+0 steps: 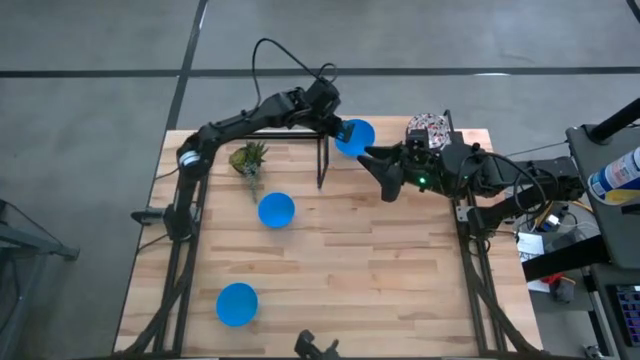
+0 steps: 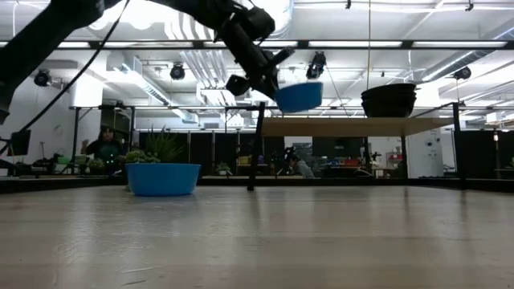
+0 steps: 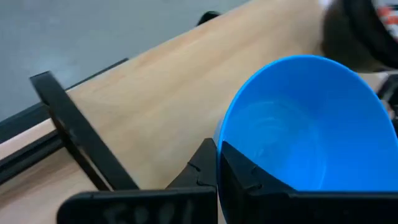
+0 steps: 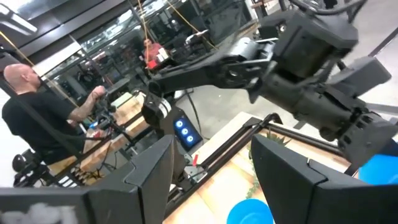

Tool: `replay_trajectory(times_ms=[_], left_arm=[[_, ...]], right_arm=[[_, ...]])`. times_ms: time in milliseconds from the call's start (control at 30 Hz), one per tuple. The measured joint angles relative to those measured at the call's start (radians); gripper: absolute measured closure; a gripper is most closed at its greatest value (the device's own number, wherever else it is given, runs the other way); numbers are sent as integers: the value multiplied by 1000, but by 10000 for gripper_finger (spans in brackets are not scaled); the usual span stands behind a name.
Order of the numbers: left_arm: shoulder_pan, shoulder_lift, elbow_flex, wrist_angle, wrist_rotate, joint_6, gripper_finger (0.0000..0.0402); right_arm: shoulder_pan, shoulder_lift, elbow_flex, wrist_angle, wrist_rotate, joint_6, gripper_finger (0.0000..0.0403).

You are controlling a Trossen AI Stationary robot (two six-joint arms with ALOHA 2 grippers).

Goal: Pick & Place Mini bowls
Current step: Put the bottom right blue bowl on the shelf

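My left gripper (image 1: 338, 128) reaches to the table's far middle and is shut on a bright blue mini bowl (image 1: 356, 136), held well above the table (image 2: 299, 96). Two more blue bowls (image 1: 276, 210) (image 1: 237, 303) rest on their bases on the wooden tabletop. A floral bowl (image 1: 425, 128) shows at the far right, just beyond my right arm. My right gripper (image 1: 383, 172) hovers open, close to the right of the held bowl, with nothing between its fingers (image 4: 211, 180). My left gripper pinches the blue bowl's rim (image 3: 221, 147) on the side nearest the wrist. One finger (image 3: 249, 180) is inside the bowl and the other outside. The fingers slant down from the table's left. The bowl is lifted clear, mouth up and slightly tilted.
A black upright post (image 1: 322, 165) stands just left of the held bowl. A small green plant (image 1: 248, 160) lies at the far left. In the low view a raised wooden shelf (image 2: 353, 126) carries a dark stack (image 2: 389, 100). A person (image 4: 37, 118) is beyond the table.
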Motion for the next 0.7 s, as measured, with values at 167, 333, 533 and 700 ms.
replay_trajectory(times_ms=[167, 333, 533, 700], left_arm=[[23, 28, -1, -8, 0, -19, 401], [26, 31, -2, 9, 1, -32, 401], [26, 31, -2, 28, 9, -43, 387], [26, 31, -2, 29, 9, -46, 369]], right_arm=[[7, 0, 0, 0, 0, 3, 193], [7, 0, 0, -7, 1, 2, 193], [7, 1, 0, -29, 1, -1, 193], [7, 1, 0, -31, 4, -5, 193]])
